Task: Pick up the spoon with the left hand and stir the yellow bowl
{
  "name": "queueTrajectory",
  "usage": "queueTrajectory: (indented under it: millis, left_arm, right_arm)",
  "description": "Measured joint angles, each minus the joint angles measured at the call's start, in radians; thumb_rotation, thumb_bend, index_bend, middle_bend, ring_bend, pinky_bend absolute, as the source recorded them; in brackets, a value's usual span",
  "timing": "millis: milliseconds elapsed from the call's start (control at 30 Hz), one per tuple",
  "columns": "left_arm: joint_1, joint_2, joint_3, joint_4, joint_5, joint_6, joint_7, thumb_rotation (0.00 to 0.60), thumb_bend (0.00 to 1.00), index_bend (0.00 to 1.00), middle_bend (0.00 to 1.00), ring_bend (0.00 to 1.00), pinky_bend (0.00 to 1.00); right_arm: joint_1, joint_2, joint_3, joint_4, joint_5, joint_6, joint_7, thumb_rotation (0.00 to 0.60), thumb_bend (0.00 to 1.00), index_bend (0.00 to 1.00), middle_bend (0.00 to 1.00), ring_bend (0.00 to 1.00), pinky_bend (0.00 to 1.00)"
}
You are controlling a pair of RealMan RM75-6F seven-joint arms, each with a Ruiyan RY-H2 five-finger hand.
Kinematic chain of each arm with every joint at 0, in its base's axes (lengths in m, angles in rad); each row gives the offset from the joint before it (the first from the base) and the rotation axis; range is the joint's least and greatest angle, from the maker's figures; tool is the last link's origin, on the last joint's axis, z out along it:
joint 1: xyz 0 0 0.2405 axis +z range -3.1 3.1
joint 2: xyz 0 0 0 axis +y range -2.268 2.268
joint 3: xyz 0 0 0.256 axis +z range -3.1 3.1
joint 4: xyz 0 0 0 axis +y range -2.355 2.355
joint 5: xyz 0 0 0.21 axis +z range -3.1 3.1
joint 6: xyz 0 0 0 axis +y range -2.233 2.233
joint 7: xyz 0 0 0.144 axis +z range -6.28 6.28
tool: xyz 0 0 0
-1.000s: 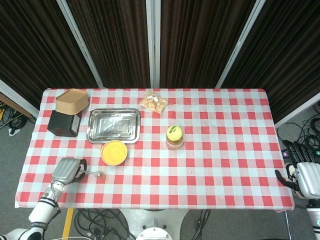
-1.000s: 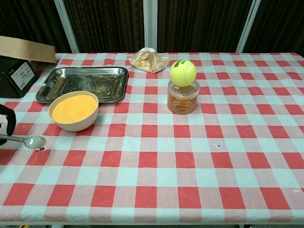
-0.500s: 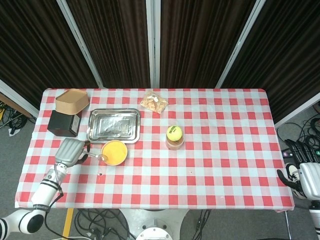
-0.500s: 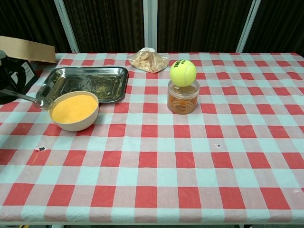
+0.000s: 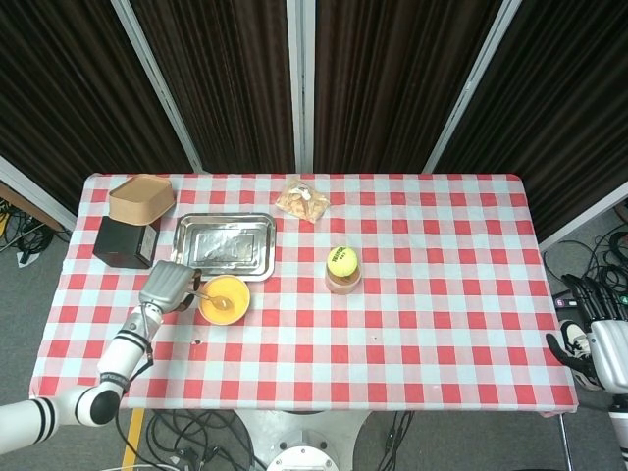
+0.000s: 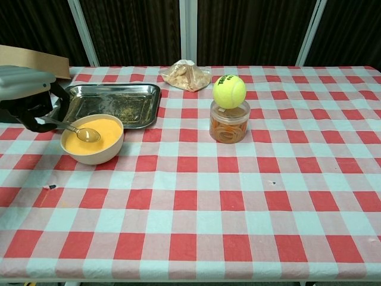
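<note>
One spoon (image 6: 83,132), one yellow bowl (image 6: 92,140).

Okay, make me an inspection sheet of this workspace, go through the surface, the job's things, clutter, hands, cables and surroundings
Surface: table under a red-and-white checked cloth, small dark speck near the left front.
Job's things: metal spoon, bowl end in the yellow bowl of yellow powder.
Clutter: steel tray, black box topped by a brown paper bowl, bagged snacks, tennis ball on a clear jar.
Hands: left hand holds the spoon handle; right hand off the table's right edge, holding nothing.
Cables: on the floor at both sides and front.
Surroundings: dark curtains, white poles.
</note>
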Motion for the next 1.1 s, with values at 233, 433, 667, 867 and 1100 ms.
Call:
queueTrajectory:
  millis: [233, 433, 667, 867, 1100]
  left_arm:
    - [-0.015, 0.005, 0.018, -0.031, -0.025, 0.026, 0.028, 0.600, 0.38, 0.44, 0.97, 0.93, 0.97]
    - [-0.029, 0.015, 0.023, -0.030, -0.018, 0.029, 0.016, 0.600, 0.34, 0.48, 0.97, 0.93, 0.97]
    - [-0.050, 0.003, 0.036, 0.007, -0.038, 0.005, 0.009, 0.600, 0.34, 0.49, 0.97, 0.93, 0.97]
    - [-0.058, -0.002, 0.047, 0.016, -0.047, -0.001, 0.006, 0.600, 0.34, 0.52, 0.97, 0.93, 0.97]
    - [-0.070, -0.004, 0.053, 0.029, -0.059, -0.012, -0.008, 0.600, 0.35, 0.54, 0.97, 0.93, 0.97]
  right_arm:
    - [0.001, -0.002, 0.001, 0.007, -0.001, 0.000, 0.007, 0.600, 0.27, 0.00, 0.08, 0.00, 0.00]
    - [-0.001, -0.003, 0.003, 0.012, -0.001, 0.004, 0.014, 0.600, 0.27, 0.00, 0.08, 0.00, 0.00]
    - [-0.006, 0.000, 0.006, 0.016, 0.007, 0.011, 0.020, 0.600, 0.27, 0.00, 0.08, 0.00, 0.00]
    - [-0.006, -0.003, 0.005, 0.015, 0.006, 0.007, 0.019, 0.600, 0.27, 0.00, 0.08, 0.00, 0.00]
    - [-0.010, -0.003, 0.004, 0.014, 0.008, 0.009, 0.019, 0.600, 0.27, 0.00, 0.08, 0.00, 0.00]
